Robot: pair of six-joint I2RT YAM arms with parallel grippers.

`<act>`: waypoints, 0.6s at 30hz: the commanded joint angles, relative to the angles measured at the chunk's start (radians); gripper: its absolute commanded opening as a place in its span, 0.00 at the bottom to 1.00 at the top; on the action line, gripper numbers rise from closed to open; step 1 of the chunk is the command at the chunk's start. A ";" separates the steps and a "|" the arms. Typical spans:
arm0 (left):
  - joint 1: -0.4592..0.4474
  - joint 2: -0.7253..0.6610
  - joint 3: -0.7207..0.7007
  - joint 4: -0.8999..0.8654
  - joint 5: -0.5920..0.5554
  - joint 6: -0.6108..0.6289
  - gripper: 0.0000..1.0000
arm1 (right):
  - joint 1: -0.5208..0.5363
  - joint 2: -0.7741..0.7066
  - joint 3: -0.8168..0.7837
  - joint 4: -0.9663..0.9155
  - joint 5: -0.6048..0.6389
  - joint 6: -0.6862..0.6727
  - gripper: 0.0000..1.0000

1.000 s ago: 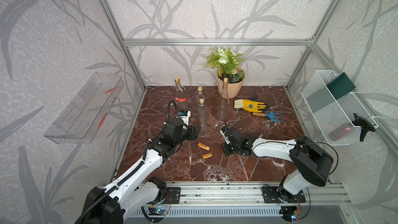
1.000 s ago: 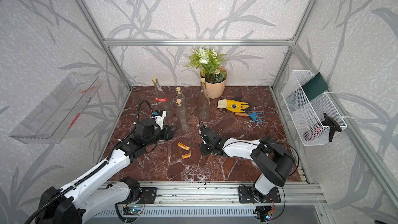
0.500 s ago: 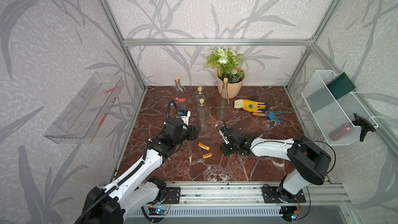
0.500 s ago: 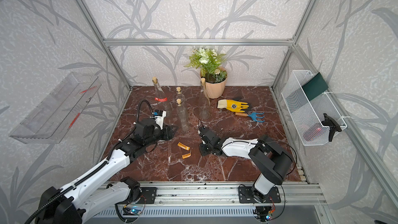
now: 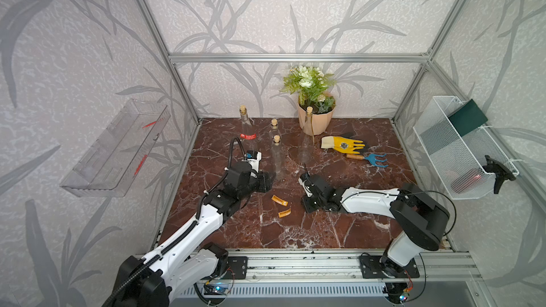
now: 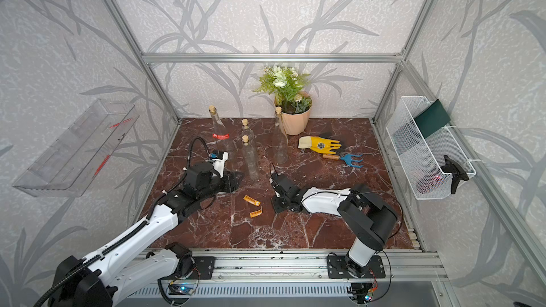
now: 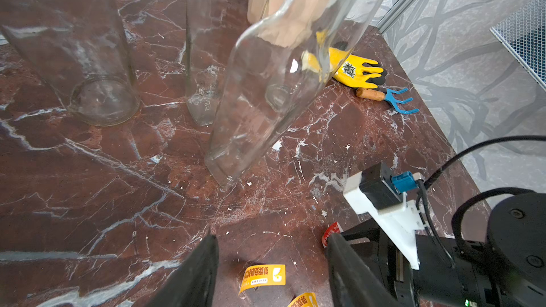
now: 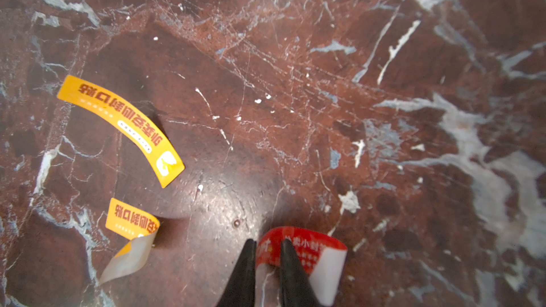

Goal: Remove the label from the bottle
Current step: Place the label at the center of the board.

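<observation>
1. Nearest the rail, low over the marble table (image 5: 325, 231), the right gripper (image 8: 267, 243) has its fingers almost together, with only a slim gap between them. One end of a curled red label (image 8: 310, 246) sits in that gap. I cannot tell whether it is pinched or merely stuck to a finger.
2. The red label is glossy with pale print, and it folds back at its free end to show a white backing. It rests on or just above the marble, clear of every bottle.
3. Just beside it lie two orange labels (image 8: 124, 122) (image 8: 130, 222), loose on the table, the smaller one curling up.
4. As I read it, the peeling is done and the step in hand is dropping this scrap beside the others. The next move calls for the jaws to part. Since the sticky side may cling, the label may need wiping off against the table.
5. A little farther in, the left gripper (image 7: 271, 237) has its jaws wide apart and holds nothing. Its tips are beside the upper body of a clear bottle (image 5: 277, 158), which stands upright, corked and bare of any sticker.
6. At the rear left, a tall bottle (image 5: 245, 122) carries a red band (image 5: 248, 136) around its body. It is probably the next one to strip.
</observation>
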State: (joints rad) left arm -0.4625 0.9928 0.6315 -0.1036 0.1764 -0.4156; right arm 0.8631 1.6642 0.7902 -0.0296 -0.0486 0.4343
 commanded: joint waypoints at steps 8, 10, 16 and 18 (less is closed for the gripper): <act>-0.002 -0.020 -0.013 0.002 -0.011 -0.010 0.60 | 0.007 0.028 0.018 -0.023 -0.007 0.009 0.22; -0.003 -0.019 -0.013 0.001 -0.011 -0.011 0.60 | 0.007 0.028 0.018 -0.023 -0.007 0.013 0.24; -0.003 -0.022 -0.015 0.002 -0.014 -0.010 0.60 | 0.006 0.014 0.021 -0.022 -0.009 0.014 0.29; -0.002 -0.020 -0.015 0.001 -0.014 -0.009 0.60 | 0.006 0.008 0.023 -0.026 -0.007 0.012 0.32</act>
State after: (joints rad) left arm -0.4629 0.9886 0.6300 -0.1036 0.1761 -0.4156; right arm 0.8642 1.6733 0.7948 -0.0280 -0.0620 0.4442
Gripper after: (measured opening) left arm 0.596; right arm 0.317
